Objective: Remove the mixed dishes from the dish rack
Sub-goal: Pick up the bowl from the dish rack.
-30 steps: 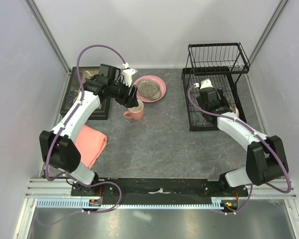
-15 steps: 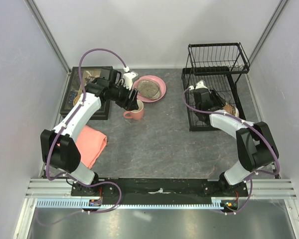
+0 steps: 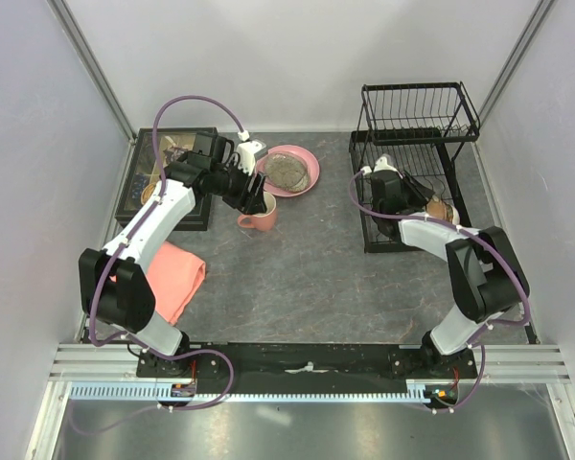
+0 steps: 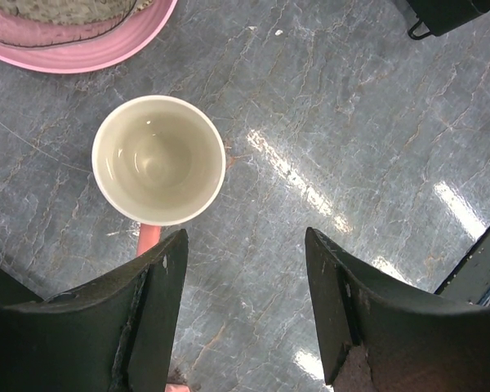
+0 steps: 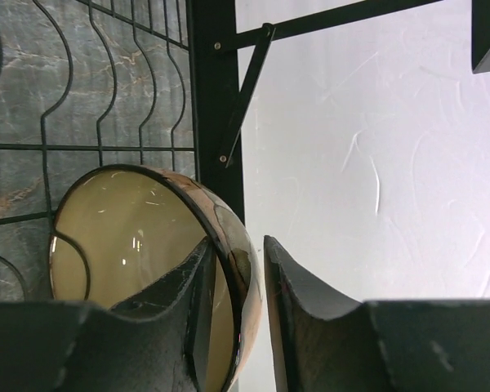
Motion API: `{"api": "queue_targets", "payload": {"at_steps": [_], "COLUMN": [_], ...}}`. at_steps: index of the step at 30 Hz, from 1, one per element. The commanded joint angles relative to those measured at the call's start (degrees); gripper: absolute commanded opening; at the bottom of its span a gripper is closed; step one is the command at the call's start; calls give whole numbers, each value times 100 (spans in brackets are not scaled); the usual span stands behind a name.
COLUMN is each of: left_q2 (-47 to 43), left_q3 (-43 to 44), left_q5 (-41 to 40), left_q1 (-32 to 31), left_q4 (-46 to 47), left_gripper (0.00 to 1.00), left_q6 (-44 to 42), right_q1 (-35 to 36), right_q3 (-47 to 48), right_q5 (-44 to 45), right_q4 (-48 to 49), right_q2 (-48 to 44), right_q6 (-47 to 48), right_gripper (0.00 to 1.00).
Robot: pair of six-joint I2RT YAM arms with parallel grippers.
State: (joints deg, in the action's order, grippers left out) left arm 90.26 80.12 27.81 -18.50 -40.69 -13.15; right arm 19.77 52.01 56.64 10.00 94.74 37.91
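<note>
Right gripper: jaws narrowed astride the rim of the amber-brown bowl, which stands on edge in the lower tier of the dish rack. Firm clamping cannot be confirmed. Left gripper: open, empty, above the mug, well left of the rack.

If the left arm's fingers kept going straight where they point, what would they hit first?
Probably the bare grey table, just beside the pink mug; one of the fingers might clip its handle, though depth is unclear.

Beside bowl, rack upright; beside mug, open tabletop.
</note>
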Motion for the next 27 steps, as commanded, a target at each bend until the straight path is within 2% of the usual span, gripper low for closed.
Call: {"api": "queue_targets", "payload": {"at_steps": [1, 6, 13, 23, 27], "left_q2": [-149, -193, -184, -123, -114], "left_q3": [-66, -101, -163, -277, -295], "left_q5": [207, 198, 189, 295, 330], "left_q1": [-4, 4, 4, 13, 22], "left_q4": [228, 237, 272, 412, 448], "left_gripper": [66, 66, 66, 66, 66], "left_q6": [-171, -179, -179, -118, -100], "right_q1": [27, 27, 36, 106, 132], "right_q3": [-85, -86, -59, -77, -182], "right_q5": [400, 488, 637, 998, 1156], "right_q4": [651, 776, 907, 1592, 2206], "right_q2": [80, 132, 256, 370, 414], "right_q6": [549, 726, 981, 1921, 2518], "right_gripper": [36, 30, 17, 3, 0]}}
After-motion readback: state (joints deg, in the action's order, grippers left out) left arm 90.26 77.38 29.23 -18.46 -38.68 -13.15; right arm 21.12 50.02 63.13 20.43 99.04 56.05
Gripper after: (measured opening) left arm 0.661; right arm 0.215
